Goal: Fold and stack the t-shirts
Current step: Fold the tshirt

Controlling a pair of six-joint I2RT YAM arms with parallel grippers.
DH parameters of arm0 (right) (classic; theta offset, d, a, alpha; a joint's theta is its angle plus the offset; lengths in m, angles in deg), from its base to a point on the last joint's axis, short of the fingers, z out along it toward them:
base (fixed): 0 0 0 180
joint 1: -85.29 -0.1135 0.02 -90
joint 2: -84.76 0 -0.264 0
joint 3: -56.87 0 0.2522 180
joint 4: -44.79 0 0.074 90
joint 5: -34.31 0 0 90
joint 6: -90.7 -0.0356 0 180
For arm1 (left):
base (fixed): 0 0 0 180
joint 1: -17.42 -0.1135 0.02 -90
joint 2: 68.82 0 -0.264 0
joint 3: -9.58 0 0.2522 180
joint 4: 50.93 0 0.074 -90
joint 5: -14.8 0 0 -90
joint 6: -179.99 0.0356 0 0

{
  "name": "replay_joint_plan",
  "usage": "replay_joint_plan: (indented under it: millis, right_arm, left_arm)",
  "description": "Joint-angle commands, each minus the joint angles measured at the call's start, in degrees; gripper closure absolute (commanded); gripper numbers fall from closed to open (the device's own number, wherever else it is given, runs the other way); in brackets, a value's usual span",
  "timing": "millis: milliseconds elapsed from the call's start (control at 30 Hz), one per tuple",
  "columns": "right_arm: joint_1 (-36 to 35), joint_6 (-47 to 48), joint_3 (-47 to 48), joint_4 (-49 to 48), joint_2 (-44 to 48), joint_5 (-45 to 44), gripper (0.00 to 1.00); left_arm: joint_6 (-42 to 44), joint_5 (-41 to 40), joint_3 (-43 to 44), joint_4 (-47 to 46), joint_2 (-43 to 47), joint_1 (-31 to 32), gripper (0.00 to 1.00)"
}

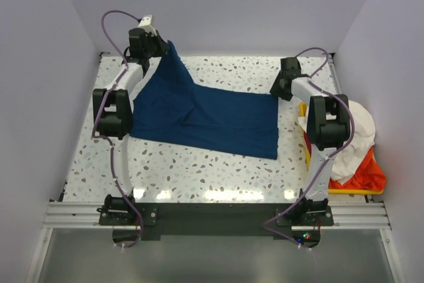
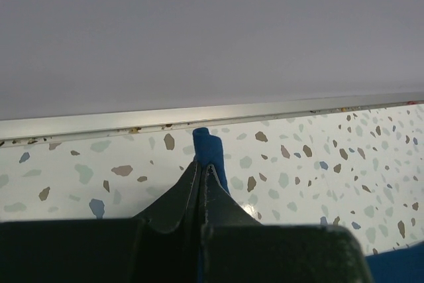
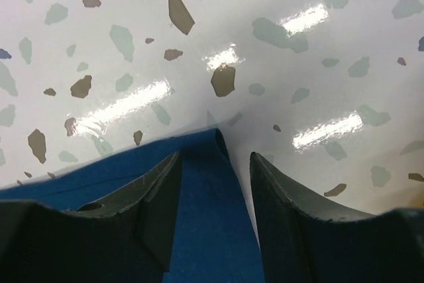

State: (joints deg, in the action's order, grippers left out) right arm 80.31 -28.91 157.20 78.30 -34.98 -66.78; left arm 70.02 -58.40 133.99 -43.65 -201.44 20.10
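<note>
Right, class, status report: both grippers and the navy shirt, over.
Left gripper shut on navy t-shirt, far-left corner lifted. Right gripper open, fingers straddling the far-right corner. Cream and orange shirts aside in yellow bin.

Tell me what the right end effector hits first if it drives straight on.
Probably the blue shirt, whose corner lies between the right end effector's open fingers, with the table just beyond; depth is unclear.

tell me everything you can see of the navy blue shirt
The navy t-shirt is soft plain dark blue cloth, no print visible from above. Most of it lies spread, rumpled, on the speckled table. Its far left corner is lifted into a peak, pinched in the shut left claw, a small roll of cloth poking past the tips. The open right claw straddles its far right corner, which lies flat.
</note>
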Motion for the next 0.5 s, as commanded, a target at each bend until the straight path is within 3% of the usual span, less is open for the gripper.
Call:
replay_joint_plan:
  millis: [0, 367, 467]
  right_arm:
    - [0.1, -1.1, 3.3, -0.9, -1.2, -1.9, 0.52]
    - [0.3, -2.3, 5.2, 0.0, -3.5, -0.2, 0.59]
    - [0.2, -2.3, 5.4, 0.4, -3.3, -0.8, 0.66]
  left_arm:
    - [-1.0, 1.7, 0.1, -3.8, 1.4, -0.4, 1.00]
    - [-1.4, 2.4, 0.0, -3.5, 1.5, -0.4, 1.00]
    - [-1.9, 2.7, 0.1, -3.5, 1.6, -0.4, 1.00]
